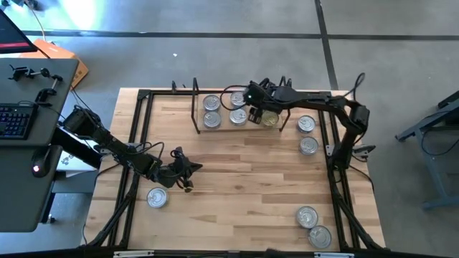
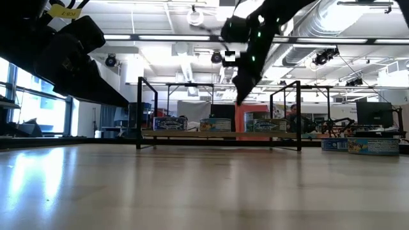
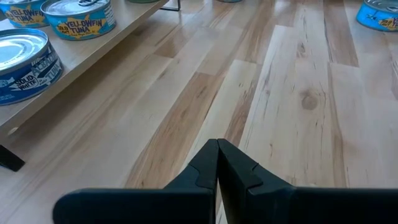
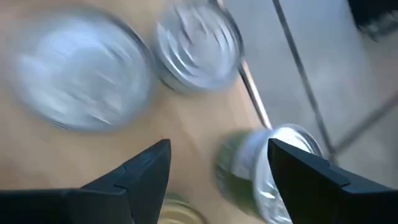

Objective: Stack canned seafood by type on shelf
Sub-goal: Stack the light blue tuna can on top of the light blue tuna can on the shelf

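Tins: several on shelf, rest loose on table. Rigid, smooth-sided, probably slippery; grip across rim. Right gripper over shelf, fingers spread, empty, blurred. Left gripper closed, empty, low over table.

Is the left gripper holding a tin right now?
No, the left gripper is shut on nothing, its fingers pressed together over bare tabletop.
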